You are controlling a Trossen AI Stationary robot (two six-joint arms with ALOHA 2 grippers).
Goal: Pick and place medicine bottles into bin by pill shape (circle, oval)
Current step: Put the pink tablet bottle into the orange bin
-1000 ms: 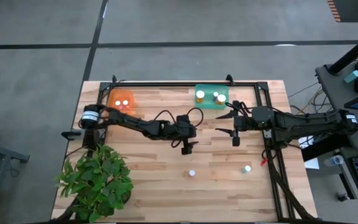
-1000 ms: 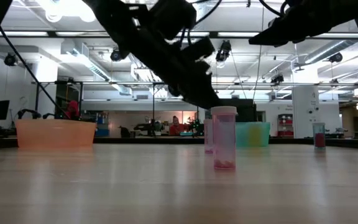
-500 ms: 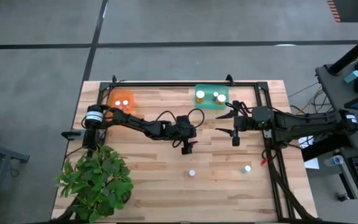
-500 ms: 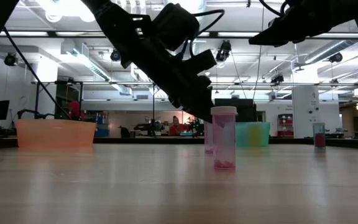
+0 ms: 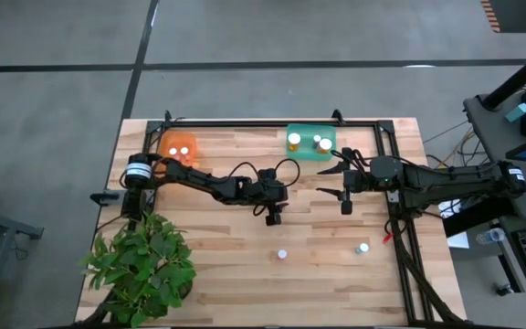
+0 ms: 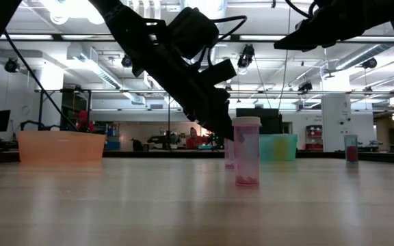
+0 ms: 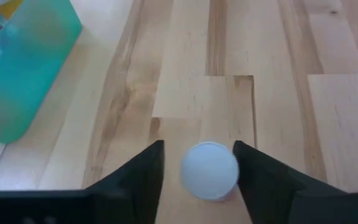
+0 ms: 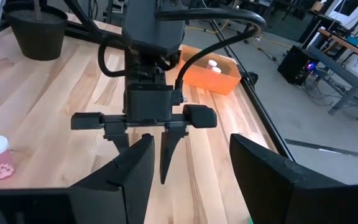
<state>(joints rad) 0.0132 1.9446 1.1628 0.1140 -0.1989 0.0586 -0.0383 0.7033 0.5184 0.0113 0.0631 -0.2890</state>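
- Standing nearest the front edge of the table (image 5: 208, 274) is a front bottle (image 6: 246, 160) with a white cap, upright, with a few pink pills at its bottom; nothing touches it.
- A leafy plant (image 5: 140, 265) fills the table's front left corner.
- A third bottle (image 5: 362, 247) stands alone toward the front right, well apart from both arms.
- Just behind the front bottle, the left gripper (image 5: 273, 217) points down over the middle of the table.
- Its fingers (image 7: 138, 177) are spread apart, one on each side of a second bottle (image 7: 209, 170), whose round white cap shows between them.
- There is a sliver of wood visible on one side of the cap, so the fingers have no hold on it.
- To the right, the right gripper (image 5: 344, 199) hangs above the table, in front of the green bin (image 5: 310, 153).
- Its fingers are wide apart and hold nothing.
- At the back, the green bin holds three white-capped bottles (image 5: 317, 141).
- The orange bin (image 5: 179, 139) at the back left holds two more (image 5: 180, 153).
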